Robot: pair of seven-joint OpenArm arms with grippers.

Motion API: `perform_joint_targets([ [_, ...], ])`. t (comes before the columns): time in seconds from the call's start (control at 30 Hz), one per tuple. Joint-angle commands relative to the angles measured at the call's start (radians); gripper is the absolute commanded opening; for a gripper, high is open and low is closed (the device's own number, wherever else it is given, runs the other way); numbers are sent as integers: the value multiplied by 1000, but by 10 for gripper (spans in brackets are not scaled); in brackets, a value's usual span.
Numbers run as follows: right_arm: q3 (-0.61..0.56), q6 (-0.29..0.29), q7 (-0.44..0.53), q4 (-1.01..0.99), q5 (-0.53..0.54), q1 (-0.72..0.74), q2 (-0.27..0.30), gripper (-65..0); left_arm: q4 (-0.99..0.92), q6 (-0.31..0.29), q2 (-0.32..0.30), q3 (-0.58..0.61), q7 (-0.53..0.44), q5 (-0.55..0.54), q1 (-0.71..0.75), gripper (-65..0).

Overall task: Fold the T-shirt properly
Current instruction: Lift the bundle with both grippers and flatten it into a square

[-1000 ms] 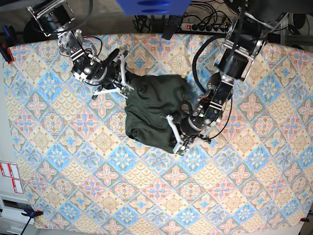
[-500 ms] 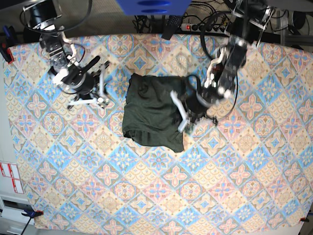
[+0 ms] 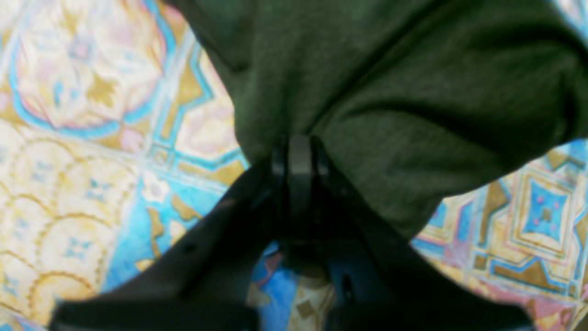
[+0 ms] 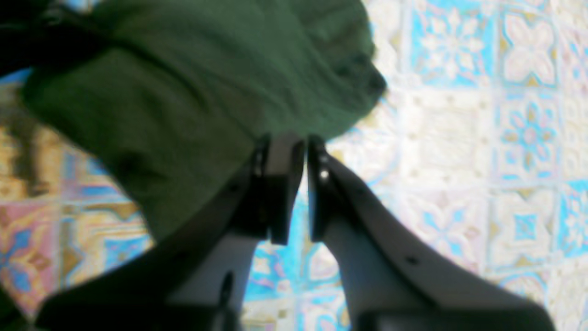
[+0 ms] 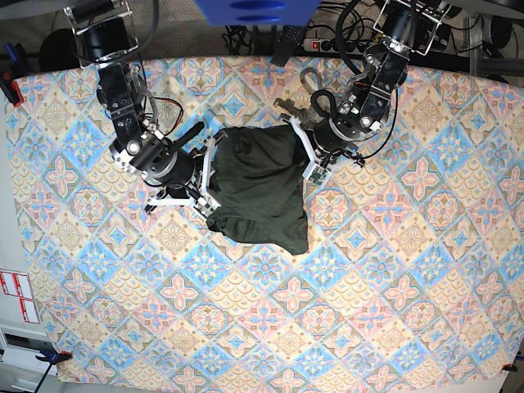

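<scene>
The dark olive T-shirt (image 5: 258,192) lies bunched in a rough rectangle at the middle of the patterned tablecloth (image 5: 262,327). My left gripper (image 5: 309,160) is at the shirt's upper right edge. In the left wrist view this gripper (image 3: 299,147) is shut, and folds of the T-shirt (image 3: 390,92) run into its tips. My right gripper (image 5: 209,180) sits at the shirt's left edge. In the right wrist view its jaws (image 4: 305,147) stand a narrow gap apart, with tablecloth showing between them. The T-shirt (image 4: 183,82) lies just beyond and left of the tips.
A blue object (image 5: 254,10) hangs over the back edge. A power strip with cables (image 5: 344,42) lies behind the table. A red clamp (image 5: 10,86) grips the left edge. White labels (image 5: 16,295) sit at the lower left. Bare tablecloth surrounds the shirt.
My left gripper has moved from the shirt's lower right corner up to its upper right edge. My right arm swung away left, then returned to the shirt's left edge.
</scene>
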Motion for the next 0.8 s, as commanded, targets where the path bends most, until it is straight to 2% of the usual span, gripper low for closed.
perform_joint_targets([
  [0.0, 6, 2, 16, 6, 7, 18, -9, -595, 6, -2, -13, -1, -3, 0, 7, -650],
  [0.23, 6, 2, 13, -26, 7, 24, -66, -595, 3, -2, -29, -4, -3, 0, 48, -650],
  [0.33, -37, 2, 11, -26, 7, 26, -81, -595, 3, -2, -41, -1, -3, 0, 48, -650],
  [0.77, -215, 2, 11, -160, 6, 35, -80, -595, 3, -2, -43, -8, -3, 0, 42, -650],
])
